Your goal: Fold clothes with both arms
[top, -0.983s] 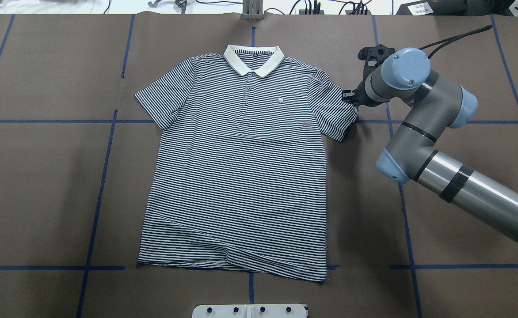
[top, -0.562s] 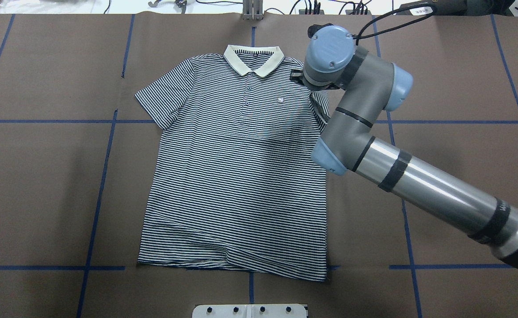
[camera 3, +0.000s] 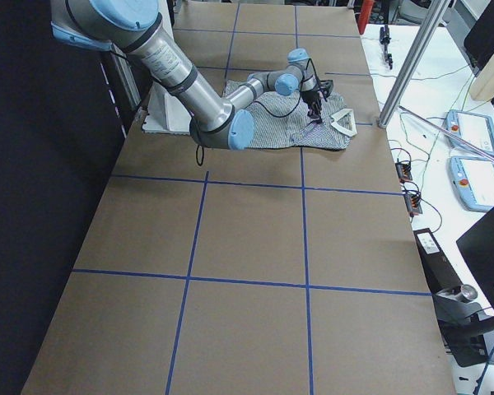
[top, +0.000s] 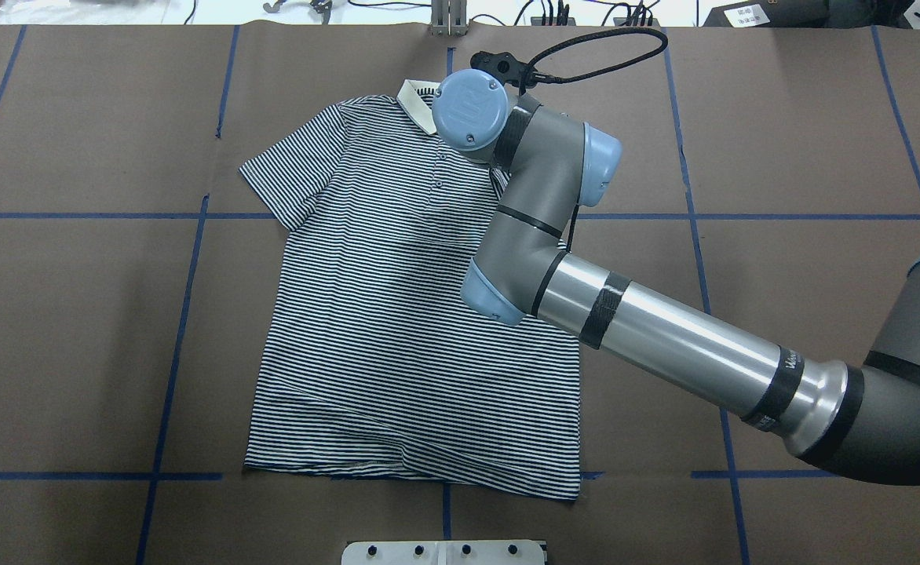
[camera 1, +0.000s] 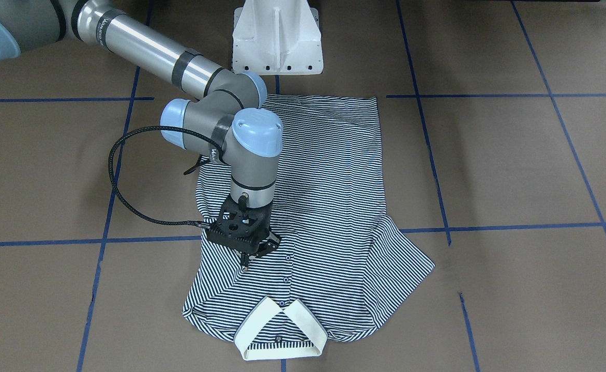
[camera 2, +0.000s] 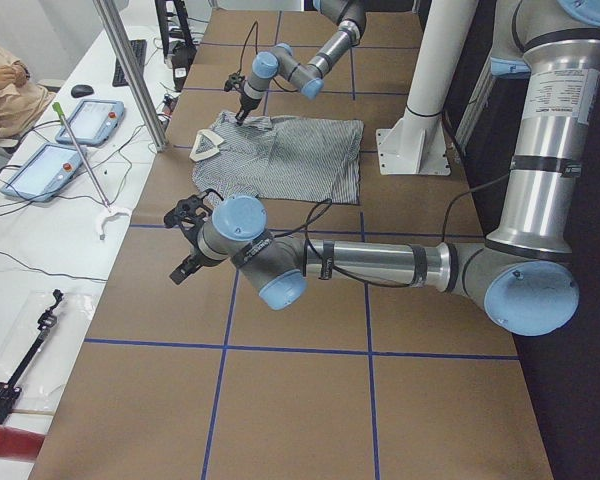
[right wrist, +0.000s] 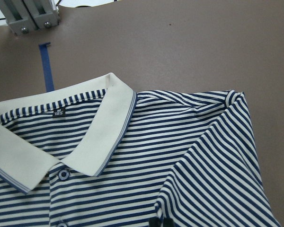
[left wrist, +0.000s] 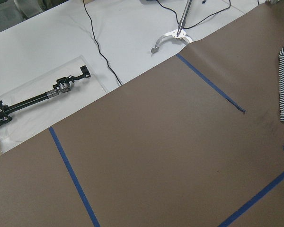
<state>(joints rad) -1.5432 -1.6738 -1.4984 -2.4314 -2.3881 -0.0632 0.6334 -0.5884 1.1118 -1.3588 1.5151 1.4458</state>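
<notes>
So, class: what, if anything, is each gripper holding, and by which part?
The right gripper pinches the polo shirt by one sleeve; the left gripper, off the shirt, holds nothing.

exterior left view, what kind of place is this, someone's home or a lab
Most likely a robotics lab: a table in brown paper gridded with blue tape, a left arm and right arm by a white pedestal, and teach pendants on the side bench.

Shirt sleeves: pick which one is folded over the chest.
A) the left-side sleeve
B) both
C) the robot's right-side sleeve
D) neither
C: the right hand pinches the right-side sleeve over the chest of the shirt; the left-side sleeve lies spread flat.
</notes>
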